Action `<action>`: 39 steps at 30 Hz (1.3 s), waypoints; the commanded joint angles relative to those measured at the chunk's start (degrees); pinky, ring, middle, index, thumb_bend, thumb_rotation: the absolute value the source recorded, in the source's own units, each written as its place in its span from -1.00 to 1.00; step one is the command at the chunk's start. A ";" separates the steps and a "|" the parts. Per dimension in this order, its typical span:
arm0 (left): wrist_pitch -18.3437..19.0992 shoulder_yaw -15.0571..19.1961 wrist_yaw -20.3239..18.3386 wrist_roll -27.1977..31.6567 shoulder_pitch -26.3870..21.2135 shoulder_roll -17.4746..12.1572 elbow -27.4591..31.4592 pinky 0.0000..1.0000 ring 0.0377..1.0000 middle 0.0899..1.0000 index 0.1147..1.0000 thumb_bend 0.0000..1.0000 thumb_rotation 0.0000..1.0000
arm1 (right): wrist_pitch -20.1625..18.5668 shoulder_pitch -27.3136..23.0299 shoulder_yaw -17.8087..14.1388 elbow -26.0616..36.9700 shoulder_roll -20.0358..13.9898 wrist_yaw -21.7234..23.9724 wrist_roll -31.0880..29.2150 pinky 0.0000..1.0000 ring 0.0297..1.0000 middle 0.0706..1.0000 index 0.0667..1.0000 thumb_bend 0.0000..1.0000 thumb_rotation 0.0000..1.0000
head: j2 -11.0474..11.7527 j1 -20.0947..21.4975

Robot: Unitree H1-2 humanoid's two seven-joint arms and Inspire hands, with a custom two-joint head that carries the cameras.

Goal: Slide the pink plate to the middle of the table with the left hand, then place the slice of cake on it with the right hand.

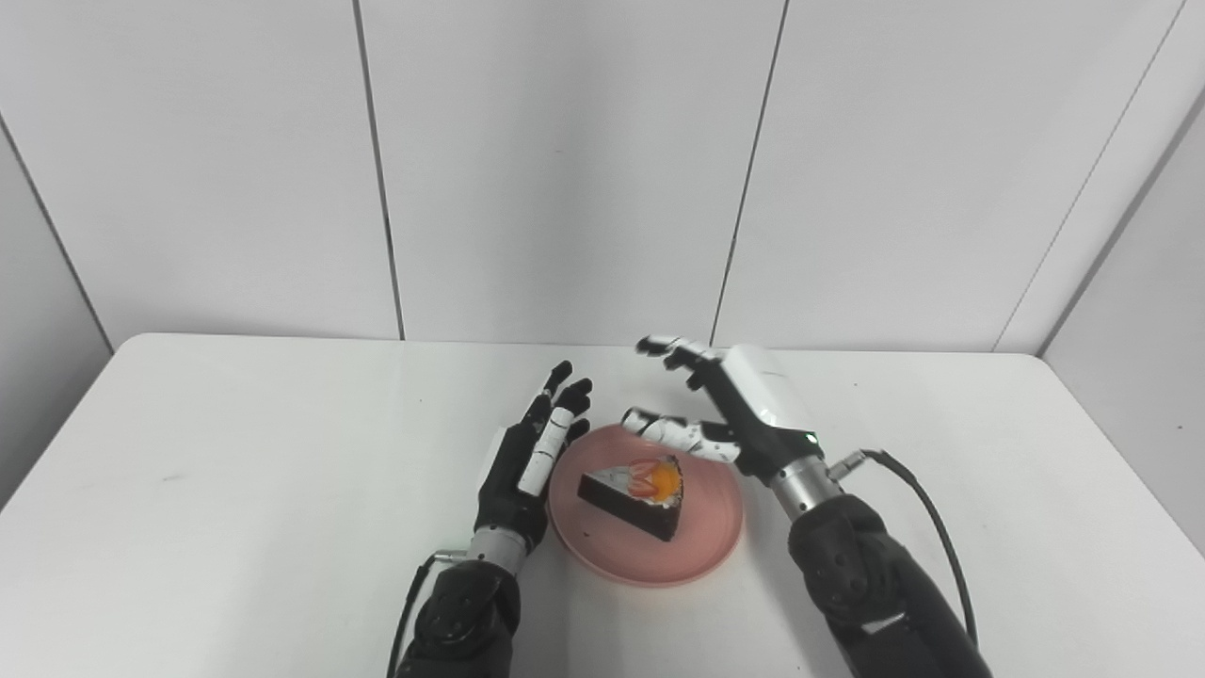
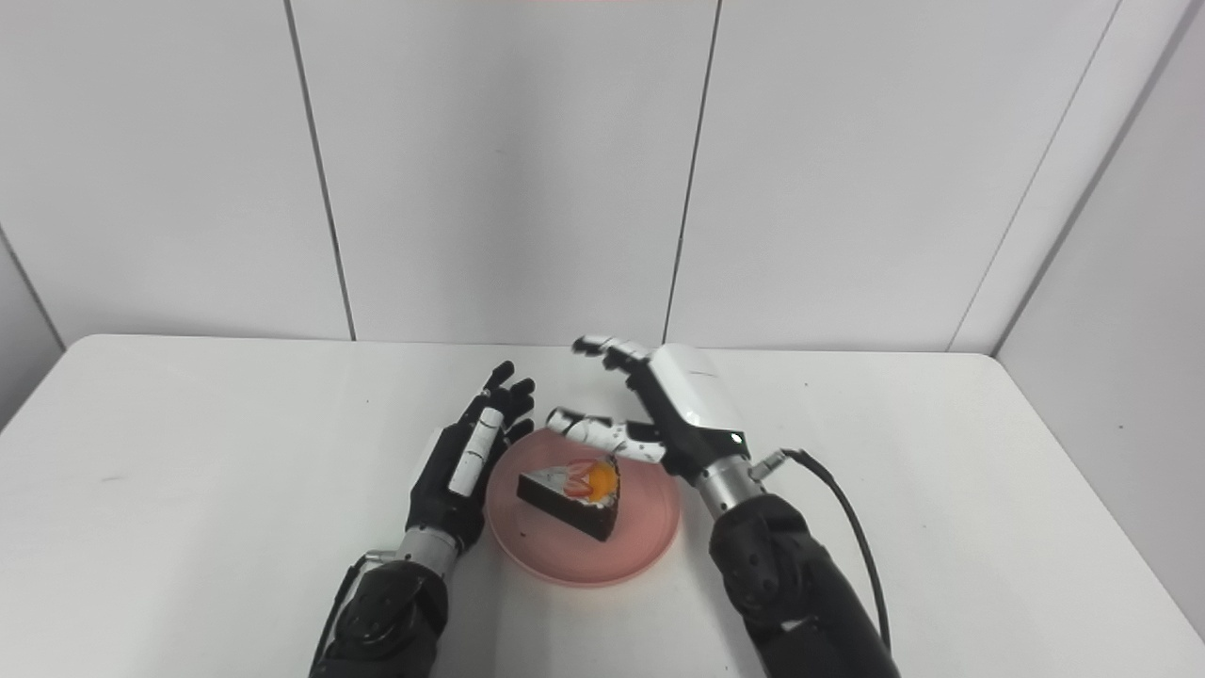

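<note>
The pink plate (image 1: 701, 541) lies near the middle of the white table (image 1: 235, 452). A slice of dark chocolate cake (image 1: 635, 494) with white cream and orange and red fruit on top lies on it. My left hand (image 1: 532, 461) is open, fingers straight, right beside the plate's left rim. My right hand (image 1: 720, 410) is open and empty, above the plate's far right rim, its thumb stretched over the plate just behind the cake. The same scene shows in the right eye view: plate (image 2: 650, 527), cake (image 2: 574, 494), left hand (image 2: 466, 461), right hand (image 2: 659, 410).
White wall panels stand behind the table's far edge. A black cable (image 1: 927, 523) runs from my right wrist over the table.
</note>
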State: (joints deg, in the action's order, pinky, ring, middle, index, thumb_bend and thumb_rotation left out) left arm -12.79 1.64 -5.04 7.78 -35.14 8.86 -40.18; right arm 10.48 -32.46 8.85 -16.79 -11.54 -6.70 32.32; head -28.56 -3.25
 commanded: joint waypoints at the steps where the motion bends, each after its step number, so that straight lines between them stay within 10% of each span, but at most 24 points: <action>1: 0.87 0.70 1.69 -0.35 3.79 -0.49 -1.88 0.81 0.82 0.77 0.84 0.51 0.54 | 5.05 -0.61 -2.65 -0.57 1.29 -4.27 -4.42 0.26 0.47 0.55 0.58 0.56 0.98 | -0.03 -0.02; 6: -0.62 0.84 3.25 -0.85 4.37 -0.23 -0.93 0.83 0.82 0.75 0.84 0.43 0.52 | 7.98 0.32 -8.40 -5.78 5.30 -0.35 -21.73 0.38 0.53 0.58 0.67 0.57 1.00 | -0.03 0.13; 15: -3.34 0.74 7.31 -2.02 5.50 0.70 1.11 1.00 0.96 0.91 0.88 0.39 0.42 | -0.90 0.52 -13.98 -10.61 8.97 5.03 -37.51 0.55 0.62 0.68 0.74 0.62 1.00 | -0.11 -0.06; 39: -0.90 -1.33 11.22 -7.52 7.73 -0.12 5.99 1.00 1.00 1.00 1.00 0.38 0.59 | -0.51 4.23 -13.03 -12.08 9.28 4.60 -35.35 0.66 0.77 0.78 0.73 0.58 1.00 | -0.75 0.57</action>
State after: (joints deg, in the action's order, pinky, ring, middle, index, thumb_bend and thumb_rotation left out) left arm -13.90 0.21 6.52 0.26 -30.32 9.36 -32.93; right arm 8.52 -29.33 -4.30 -28.66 -2.59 -1.78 -3.18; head -29.27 -2.72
